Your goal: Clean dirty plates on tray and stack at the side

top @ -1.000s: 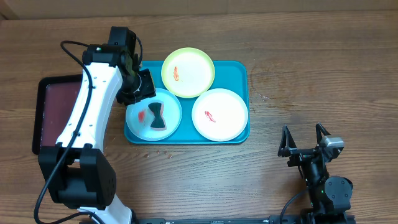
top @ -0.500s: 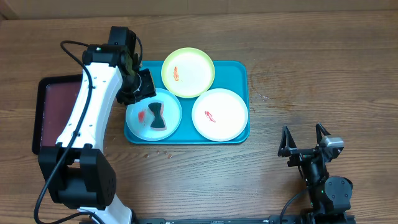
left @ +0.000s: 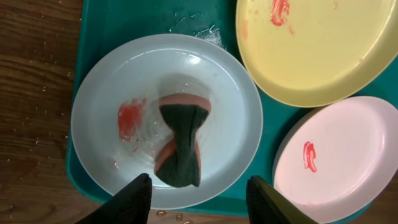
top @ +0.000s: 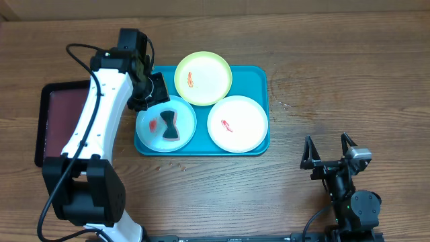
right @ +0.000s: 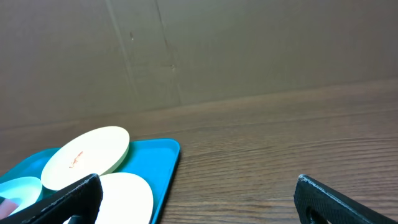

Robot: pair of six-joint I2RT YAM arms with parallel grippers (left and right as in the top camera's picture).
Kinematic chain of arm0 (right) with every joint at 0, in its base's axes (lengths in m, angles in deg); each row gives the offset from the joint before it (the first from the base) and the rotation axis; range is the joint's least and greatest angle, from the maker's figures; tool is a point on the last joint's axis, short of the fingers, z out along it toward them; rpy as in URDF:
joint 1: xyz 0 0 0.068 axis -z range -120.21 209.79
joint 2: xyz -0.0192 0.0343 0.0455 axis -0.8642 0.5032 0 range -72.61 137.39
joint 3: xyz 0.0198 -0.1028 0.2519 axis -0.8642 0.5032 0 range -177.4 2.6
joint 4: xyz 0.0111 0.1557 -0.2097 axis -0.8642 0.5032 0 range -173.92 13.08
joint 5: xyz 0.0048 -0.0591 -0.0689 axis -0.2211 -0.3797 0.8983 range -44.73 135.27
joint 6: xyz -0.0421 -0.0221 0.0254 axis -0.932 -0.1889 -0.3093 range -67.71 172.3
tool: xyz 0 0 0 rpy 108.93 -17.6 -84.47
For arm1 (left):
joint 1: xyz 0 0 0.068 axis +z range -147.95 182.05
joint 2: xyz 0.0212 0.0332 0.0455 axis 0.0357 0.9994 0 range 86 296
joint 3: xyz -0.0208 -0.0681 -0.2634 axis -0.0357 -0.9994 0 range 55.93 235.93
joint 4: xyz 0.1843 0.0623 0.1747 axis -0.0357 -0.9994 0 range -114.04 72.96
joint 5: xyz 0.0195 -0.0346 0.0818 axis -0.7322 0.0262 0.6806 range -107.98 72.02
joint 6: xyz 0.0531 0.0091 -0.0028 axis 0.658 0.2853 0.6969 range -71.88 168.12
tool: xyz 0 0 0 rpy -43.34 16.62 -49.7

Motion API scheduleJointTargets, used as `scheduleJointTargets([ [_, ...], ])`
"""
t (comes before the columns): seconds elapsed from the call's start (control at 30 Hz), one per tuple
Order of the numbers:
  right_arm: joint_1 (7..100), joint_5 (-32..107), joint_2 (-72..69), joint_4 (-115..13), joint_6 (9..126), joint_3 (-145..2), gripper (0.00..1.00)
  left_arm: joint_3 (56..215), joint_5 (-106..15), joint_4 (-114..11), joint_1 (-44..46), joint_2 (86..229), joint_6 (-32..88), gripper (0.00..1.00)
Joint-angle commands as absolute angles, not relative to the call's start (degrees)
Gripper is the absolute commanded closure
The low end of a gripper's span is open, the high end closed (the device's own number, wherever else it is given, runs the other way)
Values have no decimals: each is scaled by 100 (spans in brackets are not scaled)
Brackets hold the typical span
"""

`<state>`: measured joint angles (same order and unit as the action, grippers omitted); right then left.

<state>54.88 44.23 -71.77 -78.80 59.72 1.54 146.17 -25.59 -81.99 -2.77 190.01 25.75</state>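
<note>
- While all three plates sit on the large teal-blue rectangular plastic tray (top: 259,79), the one being worked is the round, shallow light blue plate (left: 230,124) in the tray's front left corner. It carries a red smear (left: 129,119).
- On that plate, just beside the smear, lies a dark green and orange sponge (left: 180,146), pinched at the waist like a bow-tie. Its long axis runs from mid-plate toward the wrist camera.
- The left gripper (left: 198,182) hangs over the light blue plate's near rim, fingers spread and holding nothing.
- The sponge's near end points into that gap, closer to the finger on the picture's left. A grip across its narrow width would probably need a small sideways shift and a descent.
- The round yellow-green plate (top: 203,78) rides over the tray's far rim, and the round white plate (top: 245,115) fills the front right. Each shows a red streak, and nothing is stacked at the side yet.
- The right gripper (top: 328,158) stands wide open and empty near the front right of the wooden table (top: 336,67), well apart from the tray. The left arm is far nearer.
- A smaller dark maroon, black-rimmed tray (top: 57,121) lies left of the teal one.
</note>
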Motion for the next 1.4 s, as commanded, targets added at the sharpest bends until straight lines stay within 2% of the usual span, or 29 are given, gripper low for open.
scheduleJointTargets([
  [0.0, 5470, 4480, -7245, -7915, 5932, 213, 0, 14252, -2516, -7997, -260, 18951, 2577, 50],
  [0.43, 5470, 4480, -7245, -7915, 5932, 213, 0, 12789, -2660, -6758, -491, 18951, 2559, 50],
  [0.87, 5470, 4480, -7245, -7915, 5932, 213, 0, 12226, -2481, -6135, -491, 18951, 2605, 49],
  [1.07, 5470, 4480, -7245, -7917, 5932, 213, 0, 12160, -2483, -5788, -491, 18951, 2603, 54],
  [1.37, 5470, 4480, -7245, -7915, 5930, 213, 0, 12160, -2481, -5733, -491, 18951, 2605, 51],
])
